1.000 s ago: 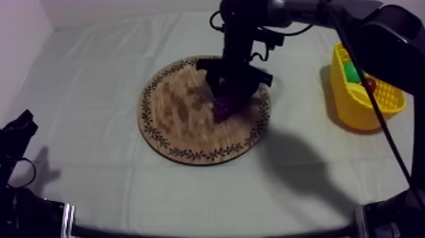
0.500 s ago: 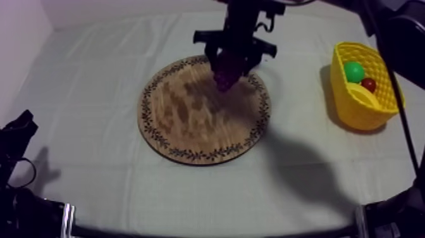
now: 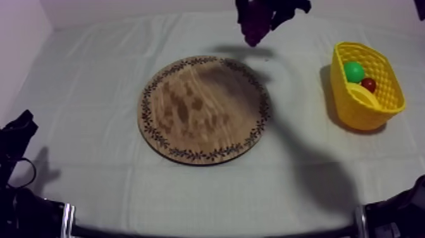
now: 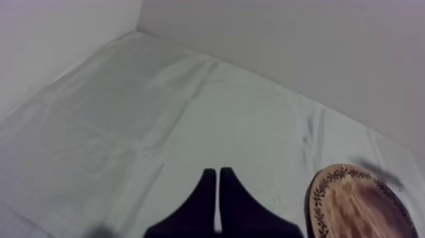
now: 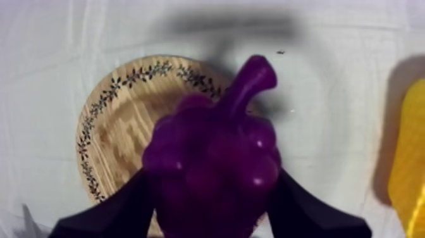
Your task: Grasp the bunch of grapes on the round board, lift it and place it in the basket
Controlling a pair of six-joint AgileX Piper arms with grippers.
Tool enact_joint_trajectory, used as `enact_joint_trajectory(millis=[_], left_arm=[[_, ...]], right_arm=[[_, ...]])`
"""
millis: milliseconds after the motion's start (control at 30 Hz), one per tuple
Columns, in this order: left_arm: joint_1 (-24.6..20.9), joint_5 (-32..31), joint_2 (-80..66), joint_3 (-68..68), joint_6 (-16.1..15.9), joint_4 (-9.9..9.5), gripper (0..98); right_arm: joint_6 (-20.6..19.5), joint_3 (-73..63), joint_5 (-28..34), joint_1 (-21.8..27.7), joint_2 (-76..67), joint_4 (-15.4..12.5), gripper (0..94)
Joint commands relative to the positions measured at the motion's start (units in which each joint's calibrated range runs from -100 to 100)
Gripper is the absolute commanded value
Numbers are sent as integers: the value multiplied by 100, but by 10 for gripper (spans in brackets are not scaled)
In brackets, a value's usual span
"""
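- Our right gripper (image 3: 260,14) is at the far side of the table, high over the cloth (image 3: 88,82), and it is clamped round the bunch of grapes (image 3: 255,26).
- In the right wrist view, one black finger (image 5: 117,212) presses against each side of the purple bunch, and the stem points away from the gripper.
- The grapes hang in the air and touch neither the board nor the basket. In the top view they sit just past the far rim of the round wooden board (image 3: 190,117), a little right of its middle.
- The board lies at the centre of the table with nothing on it. A soft shadow falls across its far right part and the cloth just beyond.
- The yellow basket (image 3: 351,109) stands at the right side of the table, well apart from the board and to the right of the held grapes.
- In the basket we see a green fruit (image 3: 353,71) at the far end and a small red fruit (image 3: 369,84) just beside it. A pale yellow shape lies nearer, but we cannot tell what it is.
- Our left gripper (image 4: 217,172) rests low at the near left, over bare cloth. Its two fingers lie together as a narrow wedge with nothing between them.
- From the left wrist view, the patterned rim of the board is off to the right of that gripper, apart from it.
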Motion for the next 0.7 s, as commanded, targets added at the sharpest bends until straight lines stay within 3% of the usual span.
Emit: enact_joint_trajectory(millis=[0,333,667], left_arm=[[-1,3,3,4,0,1,0],[-1,3,3,4,0,1,0],[-1,3,3,4,0,1,0]], right_arm=[[42,143,-31,16,-136,-10,321],[504,1157,-78,249,-930,84,332],[1117,2239,-114,937,-1769,407,340]])
